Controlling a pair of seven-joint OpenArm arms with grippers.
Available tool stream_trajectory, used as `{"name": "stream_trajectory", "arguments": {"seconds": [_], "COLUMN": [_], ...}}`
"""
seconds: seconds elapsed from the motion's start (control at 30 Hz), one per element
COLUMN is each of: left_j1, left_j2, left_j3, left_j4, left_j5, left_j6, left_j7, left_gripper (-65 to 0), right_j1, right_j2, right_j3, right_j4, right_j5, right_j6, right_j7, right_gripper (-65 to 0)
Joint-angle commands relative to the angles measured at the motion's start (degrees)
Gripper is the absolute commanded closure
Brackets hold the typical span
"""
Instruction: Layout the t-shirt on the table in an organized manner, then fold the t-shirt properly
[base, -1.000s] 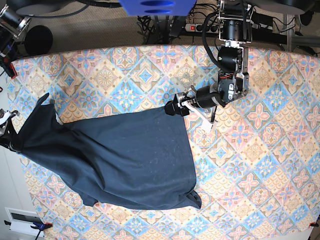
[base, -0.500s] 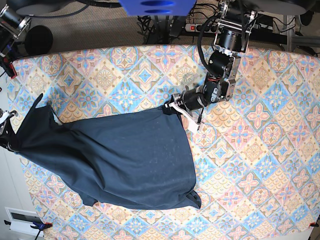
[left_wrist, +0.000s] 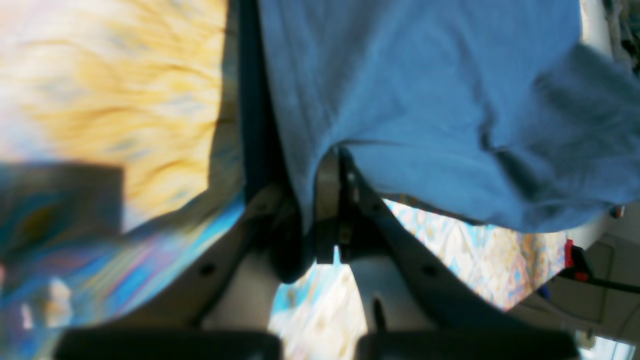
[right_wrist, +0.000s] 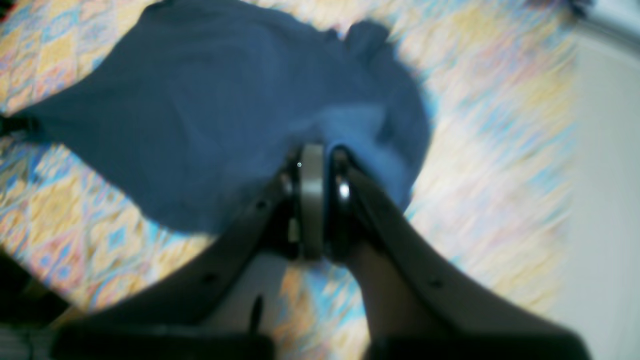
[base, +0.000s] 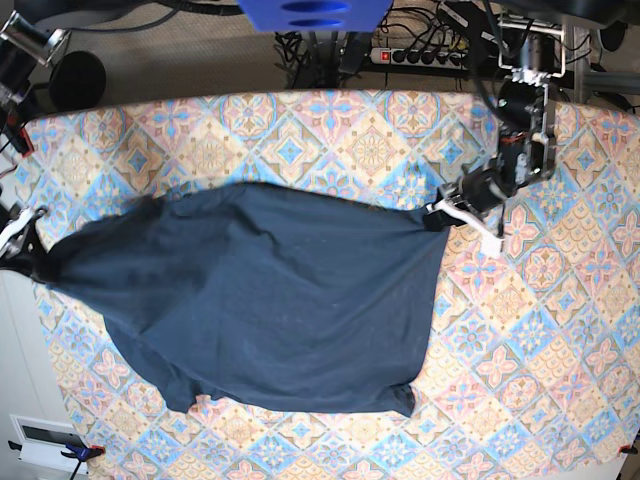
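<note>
Stretching the shirt (base: 270, 300) across the table (base: 560, 330), left gripper (base: 440, 213) clamped on its 3 o'clock corner, right gripper (base: 25, 262) clamped at 9 o'clock, layout is partly done: the 6 o'clock edge lies bunched, folding not begun.

Base view bright, evenly lit and sharp; both wrist views heavily motion-blurred, shadowed below.

Dark navy on patterned tile

The t-shirt (base: 270, 300) was plain navy-slate; the table (base: 560, 330) wore blue, pink and cream floral diamonds.
</note>
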Motion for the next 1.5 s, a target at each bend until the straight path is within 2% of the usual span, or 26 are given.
{"name": "stream_trajectory", "arguments": {"seconds": [0.0, 0.13, 0.27, 0.37, 0.47, 0.57, 0.73, 0.83, 0.93, 1.07, 1.27, 1.47], "left_j1": [0.3, 4.0, 6.9, 10.1, 12.3, 14.9, 19.3, 21.3, 22.3, 22.3, 22.3, 22.3], "left_j2": [-1.8, -4.8, -5.2, -5.2, -5.2, -5.3, -5.3, -5.3, -5.3, -5.3, -6.0, -6.0], "left_j3": [-1.5, -5.8, -11.8, -15.8, -18.5, -21.8, -28.0, -29.2, -29.3, -29.3, -29.4, -29.5], "left_j4": [2.6, 5.8, 7.7, 11.2, 13.5, 14.3, 14.3, 14.3, 14.3, 14.3, 14.3, 14.3], "left_j5": [-1.4, -2.2, -2.2, -2.2, -2.2, -2.2, -2.3, -2.3, -2.3, -2.3, -2.6, -2.6], "left_j6": [-0.3, -0.5, -0.8, -0.8, -0.8, -0.9, -5.0, -6.3, -6.3, -6.3, -6.3, -6.3], "left_j7": [-0.9, -0.9, -0.9, -0.9, -0.9, -0.9, -0.9, -0.9, -0.9, -0.9, -0.9, -0.1], "left_gripper": [0.0, 0.0, 0.0, 0.0, 0.0, 0.0, 0.0, 0.0, 0.0, 0.0, 0.0, 0.0], "right_j1": [-0.8, -4.8, -7.7, -10.7, -12.2, -14.1, -19.2, -22.8, -25.2, -27.2, -30.5, -31.2], "right_j2": [1.4, -0.6, -0.9, -0.9, -0.9, -0.9, -0.9, -0.9, -0.5, 1.3, 1.4, 1.4], "right_j3": [0.6, -3.2, -5.6, -4.7, -1.2, 1.6, 2.0, 1.0, -2.9, -5.2, 1.5, 1.5], "right_j4": [0.8, 0.8, 1.4, 3.3, 5.9, 7.3, 7.5, 7.0, 5.8, 5.7, 5.4, 5.2], "right_j5": [1.3, 1.3, 1.3, 2.6, 6.8, 10.1, 10.9, 10.6, 10.4, 10.9, 14.0, 13.0], "right_j6": [0.1, 0.1, 0.1, 0.1, 0.1, 0.1, 0.1, 0.1, 0.1, 0.1, 0.1, 0.1], "right_j7": [1.6, 1.6, 1.6, -0.4, -4.4, -4.8, -4.8, -4.8, -4.8, -4.8, -4.8, -4.8], "right_gripper": [-0.7, -0.7, -0.7, -0.7, -0.7, -0.7, -0.7, -0.7, -0.7, -0.7, -0.7, -0.7]}}
